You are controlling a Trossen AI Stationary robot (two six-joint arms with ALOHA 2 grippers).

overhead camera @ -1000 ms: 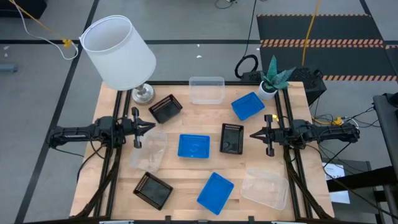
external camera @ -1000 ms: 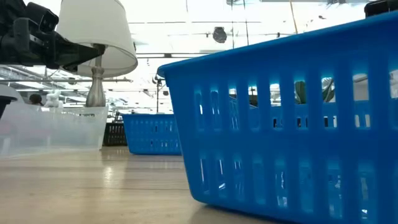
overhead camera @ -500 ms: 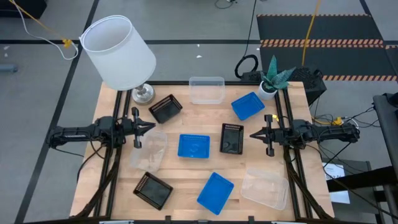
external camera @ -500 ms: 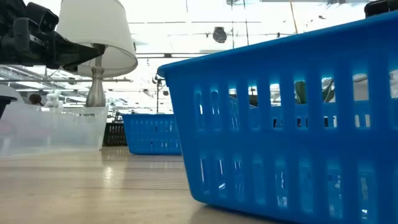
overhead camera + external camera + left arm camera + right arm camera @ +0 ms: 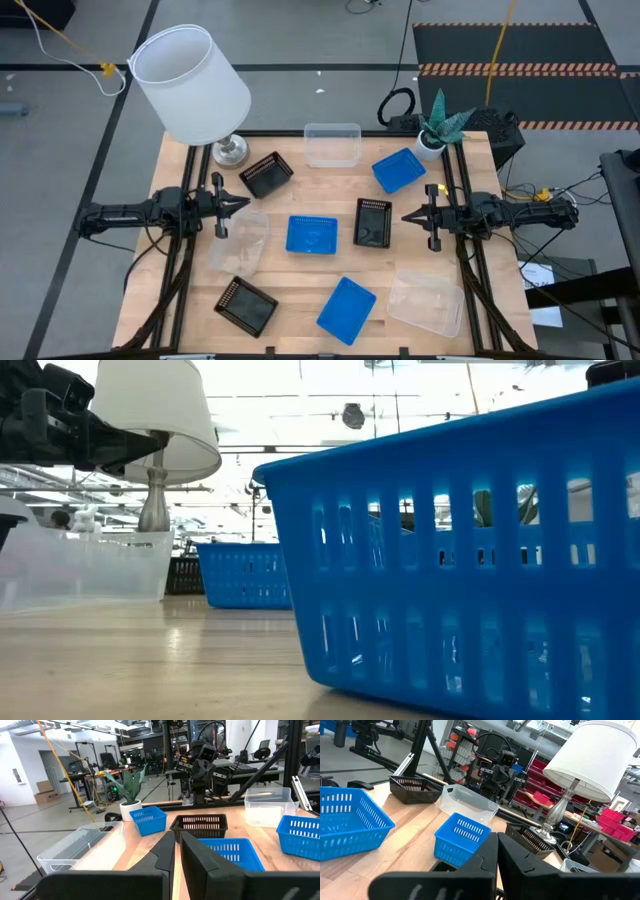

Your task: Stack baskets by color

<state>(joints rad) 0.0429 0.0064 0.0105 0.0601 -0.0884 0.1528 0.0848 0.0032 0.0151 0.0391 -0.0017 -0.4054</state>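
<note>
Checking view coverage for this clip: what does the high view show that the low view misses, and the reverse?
Only the high view: all nine baskets lying apart, unstacked, both arms at the table's sides, the left pincer and right pincer shut and empty, and the potted plant. Only the low view: the slotted side wall of the nearest blue basket close up, and the room behind. Both: the white lamp, the wooden table, and blue and clear baskets.

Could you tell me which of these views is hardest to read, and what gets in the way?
Low view: a blue basket sits right at the lens and blocks half the table, against bright ceiling lights. High view: evenly lit, though the clear baskets nearly vanish against the wood. Wrist views: dark fingers fill the bottom.
</note>
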